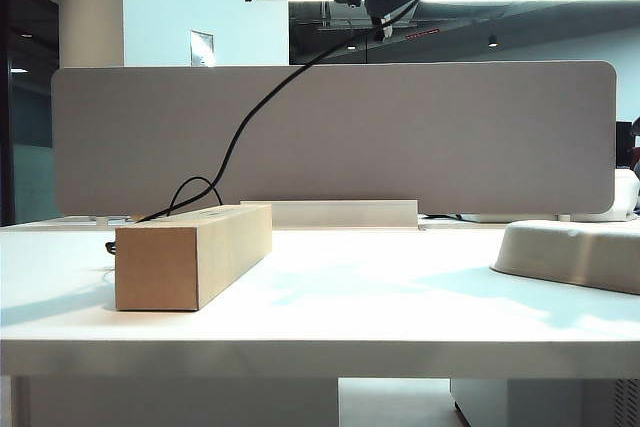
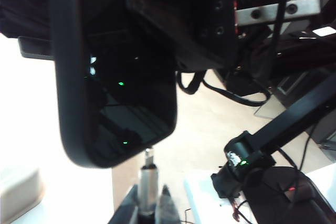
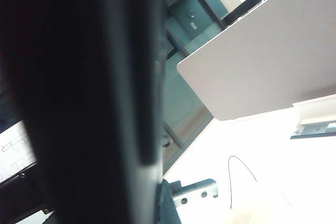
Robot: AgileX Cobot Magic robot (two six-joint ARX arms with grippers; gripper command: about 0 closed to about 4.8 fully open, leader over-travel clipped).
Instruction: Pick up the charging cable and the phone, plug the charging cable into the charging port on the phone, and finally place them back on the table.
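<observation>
While the left gripper (image 2: 149, 203) pinches the charging cable (image 1: 245, 127) by its silver cylindrical plug just under the short edge of the glossy, round-cornered black phone (image 2: 113, 82), the right gripper, clamped on that phone, hangs high above the smooth white table (image 1: 330, 297).

- The phone (image 2: 118, 77) — flat, black and glossy with rounded corners — is held up in the air above the table (image 1: 330, 307), its short edge facing the plug; in the right wrist view it fills the near side as a dark slab (image 3: 79, 98).
- The charging cable (image 1: 245, 127), a thin black cord, hangs from above down behind the box; its silver plug tip (image 2: 148, 157) sits just beside the phone's short edge — whether it is seated cannot be told.
</observation>
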